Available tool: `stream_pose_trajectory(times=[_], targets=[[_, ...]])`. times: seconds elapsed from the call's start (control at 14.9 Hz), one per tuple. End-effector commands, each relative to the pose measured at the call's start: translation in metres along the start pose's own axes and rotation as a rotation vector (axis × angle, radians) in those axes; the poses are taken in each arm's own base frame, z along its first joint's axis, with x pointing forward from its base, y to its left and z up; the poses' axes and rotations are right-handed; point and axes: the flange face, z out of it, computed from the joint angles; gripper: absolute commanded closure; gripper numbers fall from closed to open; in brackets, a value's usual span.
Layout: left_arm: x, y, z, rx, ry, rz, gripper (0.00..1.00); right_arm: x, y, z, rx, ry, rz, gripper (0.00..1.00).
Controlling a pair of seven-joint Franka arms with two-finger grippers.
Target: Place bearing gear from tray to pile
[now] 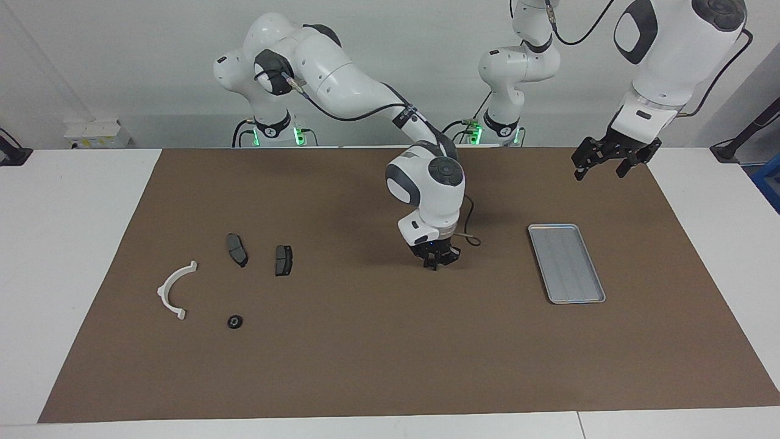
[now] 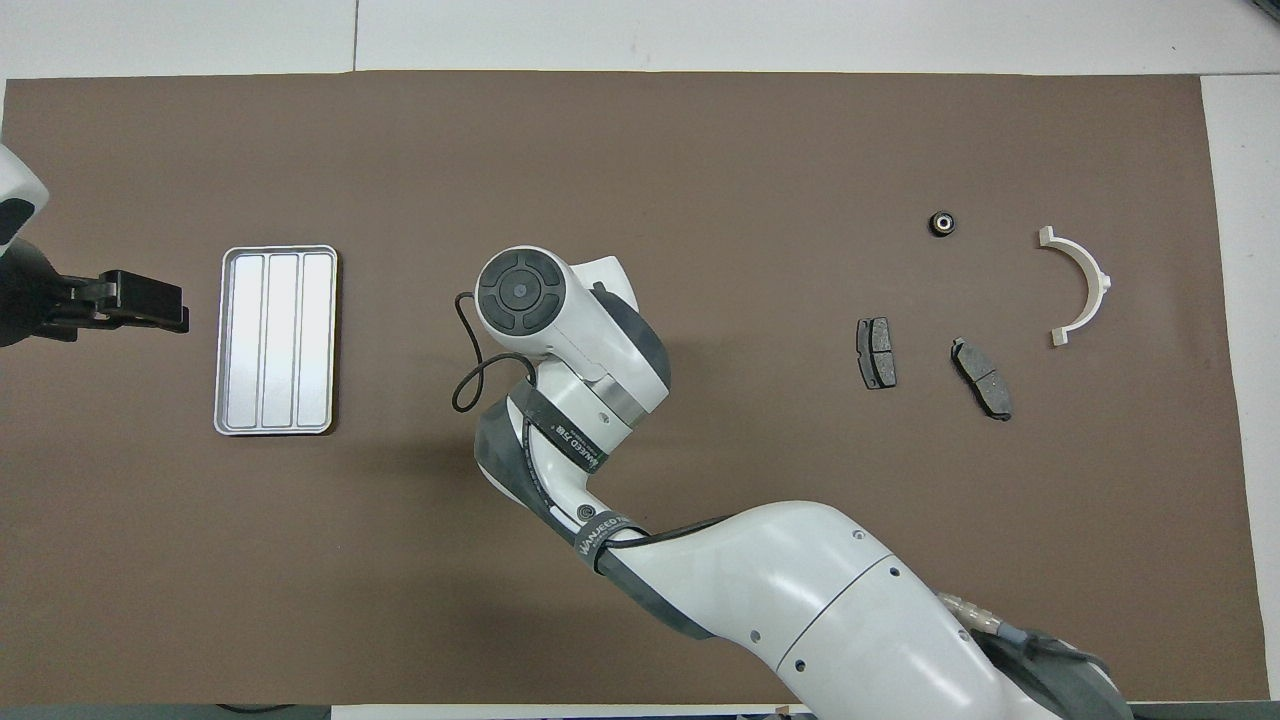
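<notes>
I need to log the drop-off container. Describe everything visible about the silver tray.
The tray is a flat, silver-grey rectangle that looks like metal, with rounded corners, a low raised rim and lengthwise ribs splitting it into three lanes. It lies flat on the brown mat toward the left arm's end of the table, empty, with nothing touching it.
</notes>
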Motion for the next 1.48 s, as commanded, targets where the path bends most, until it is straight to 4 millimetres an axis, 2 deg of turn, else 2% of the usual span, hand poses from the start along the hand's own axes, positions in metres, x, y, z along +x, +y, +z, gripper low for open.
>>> stream_pose_trajectory(times=[0.0,0.13,0.2,0.27,0.4,0.54,0.6,0.67,0.81,0.94,1.07,1.21,1.41], targets=[[-0.001,-0.001,-0.007,0.0,0.021,0.022,0.0,0.052,0.028,-0.033,-0.051,-0.025,-0.027,1.0],[-0.002,0.007,-0.006,0.001,0.018,0.037,0.0,0.106,0.073,-0.087,-0.079,-0.069,-0.152,1.0],[-0.001,0.009,-0.007,0.001,0.025,0.04,0.0,0.135,0.102,-0.106,-0.08,-0.092,-0.212,1.0],[-0.001,0.008,-0.008,0.0,0.033,0.039,0.0,0.161,0.13,-0.122,-0.072,-0.1,-0.274,1.0],[-0.002,0.008,-0.009,0.001,0.033,0.034,0.0,0.203,0.177,-0.133,-0.075,-0.099,-0.382,1.0],[-0.005,0.005,-0.01,0.002,0.028,0.029,0.0,0.24,0.222,-0.119,-0.078,-0.107,-0.473,1.0],[-0.006,0.005,-0.011,0.002,0.027,0.029,0.0,0.252,0.241,-0.111,-0.077,-0.096,-0.488,1.0],[-0.008,0.005,-0.011,0.003,0.025,0.028,0.0,0.257,0.259,-0.099,-0.073,-0.087,-0.492,1.0],[-0.008,0.006,-0.011,0.003,0.025,0.031,0.0,0.263,0.295,-0.061,-0.053,-0.043,-0.513,1.0],[-0.008,0.007,-0.011,0.003,0.025,0.032,0.0,0.268,0.322,-0.021,-0.039,-0.003,-0.524,1.0],[-0.008,0.007,-0.011,0.003,0.025,0.032,0.0,0.268,0.33,0.007,-0.031,0.025,-0.527,1.0],[-0.008,0.007,-0.011,0.003,0.025,0.032,0.0,0.269,0.331,0.022,-0.024,0.028,-0.516,1.0],[-0.008,0.008,-0.011,0.003,0.027,0.034,0.0,0.267,0.328,0.023,-0.024,0.027,-0.515,1.0]])
